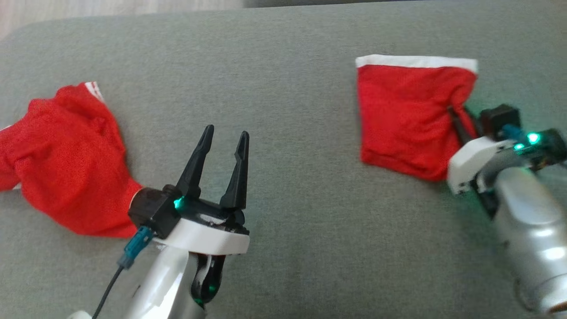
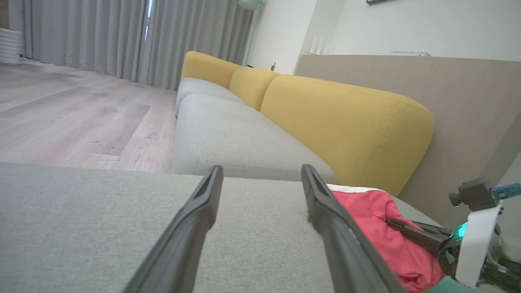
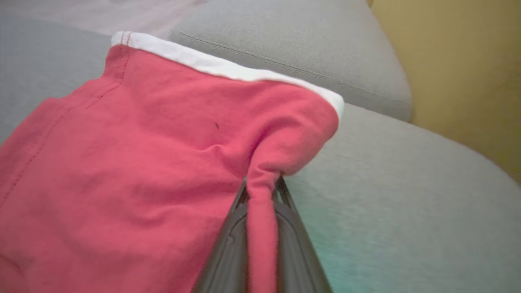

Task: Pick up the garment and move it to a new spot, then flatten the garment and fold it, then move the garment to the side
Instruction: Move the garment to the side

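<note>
Pincer on my right is clamped on a pinch of the red garment, at its right edge. From my right wrist I see my two dark fingers pressed close, with a strip of red cloth squeezed between them. The garment lies folded and mostly flat on the grey cushion, with its white band along the far edge. My left pincer is over the bare middle of the cushion, fingers apart, holding nothing. Another red garment lies crumpled in a heap at my left, well apart from the folded one. Yellow back cushions stand past the seat.
</note>
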`<state>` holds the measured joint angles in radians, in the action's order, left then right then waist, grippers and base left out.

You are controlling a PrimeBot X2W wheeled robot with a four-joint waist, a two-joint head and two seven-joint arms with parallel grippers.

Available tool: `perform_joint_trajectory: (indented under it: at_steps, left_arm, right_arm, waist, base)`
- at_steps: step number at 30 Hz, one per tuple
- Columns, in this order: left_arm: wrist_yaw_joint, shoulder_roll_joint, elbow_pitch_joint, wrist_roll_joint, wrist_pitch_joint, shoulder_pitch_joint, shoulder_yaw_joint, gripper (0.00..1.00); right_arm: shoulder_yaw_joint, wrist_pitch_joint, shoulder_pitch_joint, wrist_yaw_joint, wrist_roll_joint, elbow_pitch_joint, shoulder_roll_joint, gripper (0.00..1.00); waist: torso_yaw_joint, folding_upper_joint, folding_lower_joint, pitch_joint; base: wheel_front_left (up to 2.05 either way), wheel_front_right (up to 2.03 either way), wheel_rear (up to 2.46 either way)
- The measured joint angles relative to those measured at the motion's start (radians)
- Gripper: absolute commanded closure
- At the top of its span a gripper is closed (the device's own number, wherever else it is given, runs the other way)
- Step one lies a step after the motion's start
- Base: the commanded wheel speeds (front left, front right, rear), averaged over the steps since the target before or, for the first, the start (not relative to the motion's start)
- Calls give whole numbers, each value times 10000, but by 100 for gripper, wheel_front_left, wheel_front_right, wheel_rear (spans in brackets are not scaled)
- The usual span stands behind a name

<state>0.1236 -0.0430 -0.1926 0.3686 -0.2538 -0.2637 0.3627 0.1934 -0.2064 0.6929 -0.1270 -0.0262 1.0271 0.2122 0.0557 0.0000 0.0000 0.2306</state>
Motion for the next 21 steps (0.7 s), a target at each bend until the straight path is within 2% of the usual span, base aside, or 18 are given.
perform_joint_trajectory:
  at_steps: [5, 13, 17, 21]
  left_arm:
    - [-4, 0, 29, 2, 0, -9, 130, 0]
    - [-4, 0, 61, 29, 0, -26, 249, 0]
    - [-4, 0, 67, 31, 0, -28, 247, 0]
    - [-4, 0, 69, 29, 0, -40, 236, 0]
  right_arm:
    - [1452, 514, 261, 0, 531, -8, 1547, 100]
    - [3611, 1346, 361, 0, 2036, -157, 3994, 100]
    - [3981, 1551, 500, -2, 2662, -242, 4823, 100]
    - [4163, 1733, 922, 0, 2872, -238, 5336, 100]
  waist:
    - [-175, 0, 0, 8]
    - [152, 0, 0, 142]
    - [374, 0, 0, 263]
    - [581, 0, 0, 400]
  base:
    - [0, 0, 0]
    - [0, 0, 0]
    - [0, 0, 0]
    - [0, 0, 0]
